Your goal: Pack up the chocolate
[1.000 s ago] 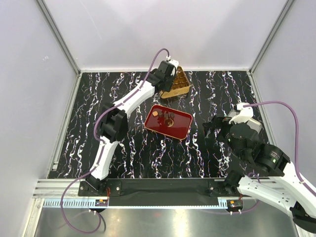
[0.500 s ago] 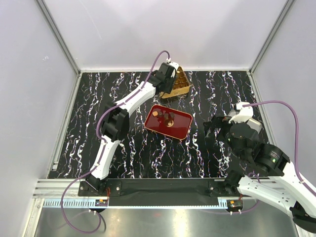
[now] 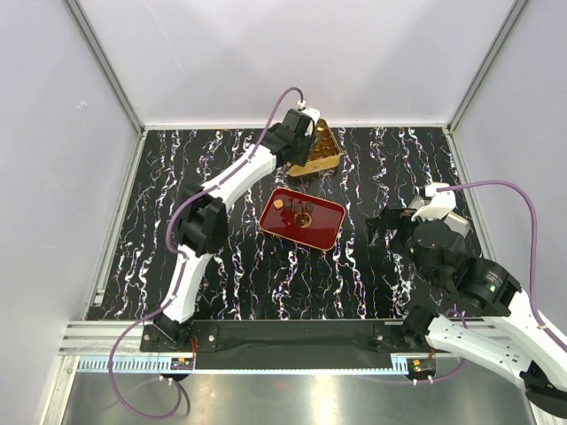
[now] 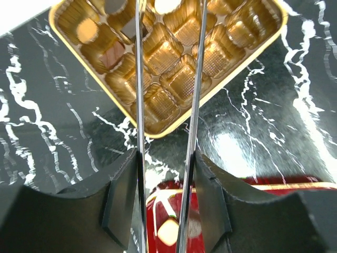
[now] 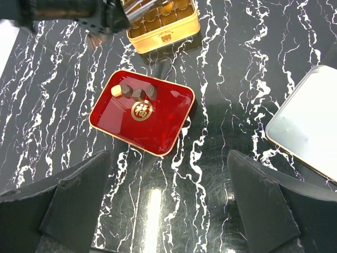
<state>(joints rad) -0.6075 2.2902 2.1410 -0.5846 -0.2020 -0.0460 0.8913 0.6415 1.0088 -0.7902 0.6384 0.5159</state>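
Several pieces of chocolate [image 5: 138,93], dark ones and a cream one [image 5: 116,90], lie at the far end of the red tray [image 5: 150,129], which also shows in the top view [image 3: 319,232]. More chocolate [image 4: 107,57] fills a few cells at the far left of the gold tin [image 4: 176,79]. My left gripper [image 4: 169,31] hovers over that tin [image 3: 326,158] with its long metal blades slightly apart and nothing between them; the blade tips run out of the frame. My right gripper [image 5: 168,200] hangs wide open and empty above the table, to the right of the tray.
A silver lid [image 5: 308,124] lies on the black marbled table at the right in the right wrist view. White walls with metal rails enclose the table. The left arm [image 3: 239,177] stretches along the tray's left side.
The left gripper's blades have parted a little over the gold tin. The right arm has not moved.
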